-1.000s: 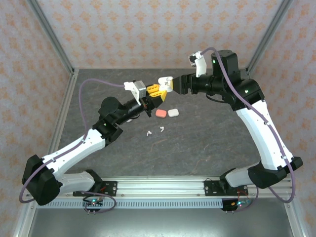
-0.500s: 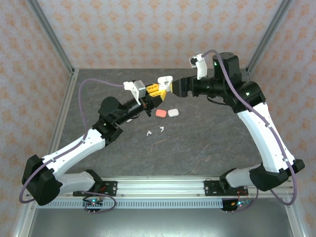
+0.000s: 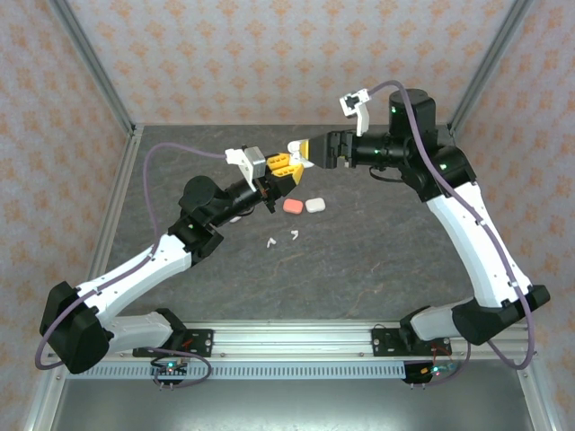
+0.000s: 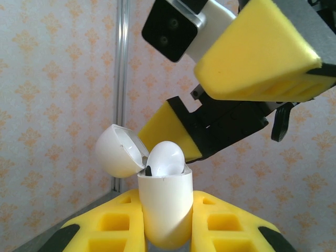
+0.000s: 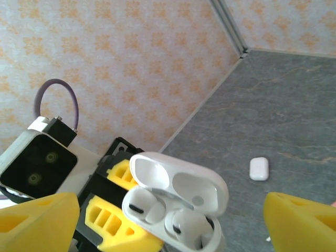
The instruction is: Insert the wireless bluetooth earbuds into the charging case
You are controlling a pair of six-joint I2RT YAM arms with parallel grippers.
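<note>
My left gripper (image 4: 165, 227) is shut on a white charging case (image 4: 164, 202), holding it upright in the air with its lid (image 4: 118, 151) swung open. Two white earbuds sit in the case's wells, one on the left (image 5: 148, 206) and one on the right (image 5: 190, 227). My right gripper (image 5: 172, 210) stands open just above the case, its yellow fingers (image 5: 39, 220) wide on either side and touching nothing. In the top view the case (image 3: 293, 148) hangs between the left gripper (image 3: 280, 168) and the right gripper (image 3: 305, 149). Two more loose earbuds (image 3: 269, 241) (image 3: 294, 235) lie on the table.
A salmon-pink case (image 3: 293, 206) and a white case (image 3: 314, 205) lie side by side on the grey table, below the grippers. Another white case appears in the right wrist view. Patterned walls and metal posts (image 3: 90, 63) close in the back corners.
My right gripper's jaws have spread wide apart and its wrist has lifted slightly from the case. The left arm and the case it holds have stayed still.
</note>
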